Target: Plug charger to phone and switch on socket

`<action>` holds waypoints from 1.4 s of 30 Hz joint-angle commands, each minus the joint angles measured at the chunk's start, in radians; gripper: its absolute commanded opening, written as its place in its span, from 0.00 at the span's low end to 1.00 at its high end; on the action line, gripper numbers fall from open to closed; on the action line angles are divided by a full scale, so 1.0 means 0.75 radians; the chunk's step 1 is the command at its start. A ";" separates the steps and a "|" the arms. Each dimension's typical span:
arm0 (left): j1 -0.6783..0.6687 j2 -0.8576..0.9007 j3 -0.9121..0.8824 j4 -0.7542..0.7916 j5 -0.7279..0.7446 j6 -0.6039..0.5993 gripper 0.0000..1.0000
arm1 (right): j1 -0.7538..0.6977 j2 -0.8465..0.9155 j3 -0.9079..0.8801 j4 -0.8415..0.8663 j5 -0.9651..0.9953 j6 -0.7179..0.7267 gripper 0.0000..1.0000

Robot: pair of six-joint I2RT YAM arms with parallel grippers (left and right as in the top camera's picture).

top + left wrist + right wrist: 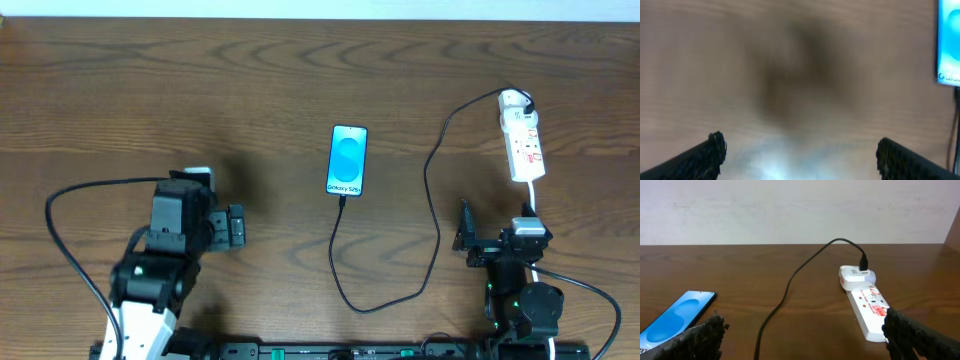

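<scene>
The phone (347,160) lies flat mid-table, its blue screen lit. The black charger cable (432,215) meets the phone's near edge, loops toward the table front and runs up to a white adapter at the far end of the white socket strip (523,145). My left gripper (240,226) is open and empty over bare wood left of the phone. My right gripper (497,232) is open and empty just near of the strip. In the right wrist view the phone (677,315), cable (790,285) and strip (866,302) lie ahead of the open jaws (802,325). The left wrist view is blurred, with open jaws (800,145) and the phone (949,40) at the right edge.
The wooden table (150,90) ends at a pale wall (790,210) behind the strip. The strip's white cord (531,200) runs toward my right arm. A black arm cable (70,230) loops at the left front.
</scene>
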 commanded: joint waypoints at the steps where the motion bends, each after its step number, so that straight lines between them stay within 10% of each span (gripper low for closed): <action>1: 0.001 -0.098 -0.104 0.090 -0.012 0.021 0.98 | 0.009 -0.009 -0.002 -0.008 0.010 -0.019 0.99; 42: 0.040 -0.983 -0.860 0.910 -0.016 0.010 0.98 | 0.009 -0.009 -0.002 -0.007 0.010 -0.019 0.99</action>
